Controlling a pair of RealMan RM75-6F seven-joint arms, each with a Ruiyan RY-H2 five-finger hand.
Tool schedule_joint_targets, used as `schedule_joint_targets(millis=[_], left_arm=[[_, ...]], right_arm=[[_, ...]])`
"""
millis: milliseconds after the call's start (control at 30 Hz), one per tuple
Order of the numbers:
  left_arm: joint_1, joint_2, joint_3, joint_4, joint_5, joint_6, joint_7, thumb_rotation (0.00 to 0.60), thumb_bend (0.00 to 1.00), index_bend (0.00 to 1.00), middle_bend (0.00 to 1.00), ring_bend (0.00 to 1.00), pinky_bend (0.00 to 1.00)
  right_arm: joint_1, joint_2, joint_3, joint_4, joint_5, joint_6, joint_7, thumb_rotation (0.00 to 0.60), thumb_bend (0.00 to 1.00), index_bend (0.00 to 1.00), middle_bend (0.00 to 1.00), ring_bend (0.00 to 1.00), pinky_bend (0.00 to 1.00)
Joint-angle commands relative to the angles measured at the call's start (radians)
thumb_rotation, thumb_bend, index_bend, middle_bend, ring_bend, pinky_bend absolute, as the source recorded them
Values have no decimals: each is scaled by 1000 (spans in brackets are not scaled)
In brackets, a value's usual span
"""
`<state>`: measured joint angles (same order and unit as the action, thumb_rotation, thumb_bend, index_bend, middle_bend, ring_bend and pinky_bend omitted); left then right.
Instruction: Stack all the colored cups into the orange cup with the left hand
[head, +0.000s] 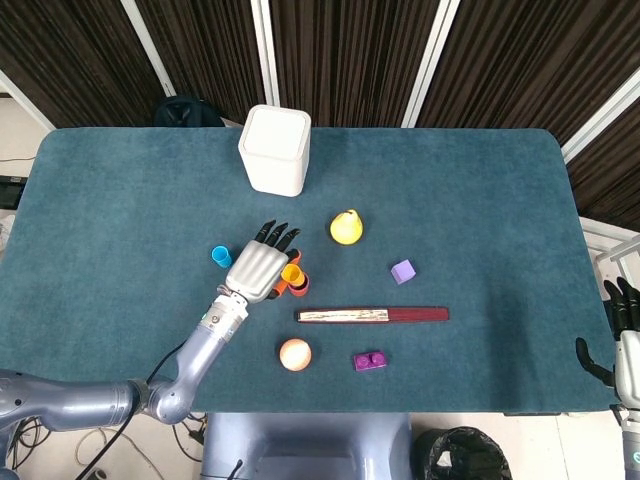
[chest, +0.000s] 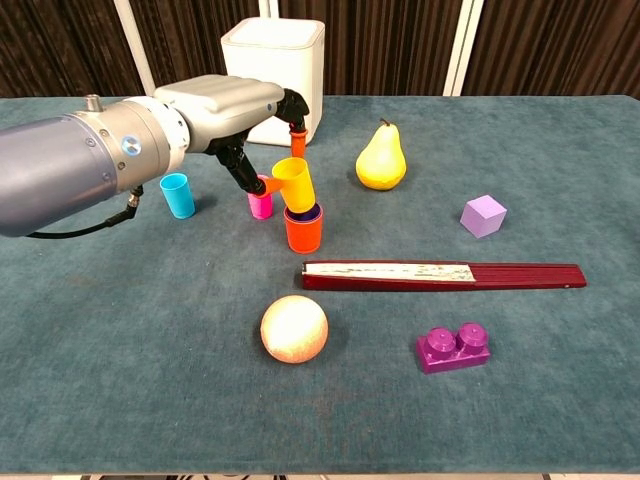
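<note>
My left hand (chest: 222, 112) (head: 258, 270) pinches a yellow cup (chest: 295, 184) (head: 291, 272), which is tilted. The cup's lower end is right at the mouth of the orange cup (chest: 303, 234) (head: 299, 289). A purple cup (chest: 309, 211) is nested inside the orange one, and only its rim shows. Just left of them a pink cup (chest: 260, 205) stands partly hidden behind the fingers. Further left stands a blue cup (chest: 178, 195) (head: 221, 257). My right hand (head: 624, 340) hangs off the table's right edge, fingers apart and holding nothing.
A white box (chest: 273, 78) stands at the back, with a yellow pear (chest: 381, 158) to its right. In front of the cups lie a closed red fan (chest: 440, 274), an orange ball (chest: 294, 328) and a purple brick (chest: 454, 349). A purple cube (chest: 484, 215) sits at the right.
</note>
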<state>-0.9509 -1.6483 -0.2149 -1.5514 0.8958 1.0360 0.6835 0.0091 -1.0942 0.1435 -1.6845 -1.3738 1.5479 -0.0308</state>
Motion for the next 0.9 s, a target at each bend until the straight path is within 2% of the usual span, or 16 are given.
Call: schedule_joint_targets(millis=[33,733,800,900], left_arm=[[-1,0,0,1,-4,-1,0,600,335,464,96,0,0],[-11,-24,12,36,-25,-22,-13,600,335,449,96,0,0],[-13,-26,16,39,-27,-23,-9,600,332,414,95,0,0],[-14,-25,20,39,-37,-25,2,600,315,301,90,0,0]], right_arm=[[0,1,-1,-1,0,-1,0,600,430,36,0,64,0],[-2,6,2,-8,9,-2,3,600,430,36,0,63,0],[-3,6,3,-9,10,-2,4,600,430,36,0,63,0],[-3,7,3,-9,11,-1,5,600,430,36,0,63,0]])
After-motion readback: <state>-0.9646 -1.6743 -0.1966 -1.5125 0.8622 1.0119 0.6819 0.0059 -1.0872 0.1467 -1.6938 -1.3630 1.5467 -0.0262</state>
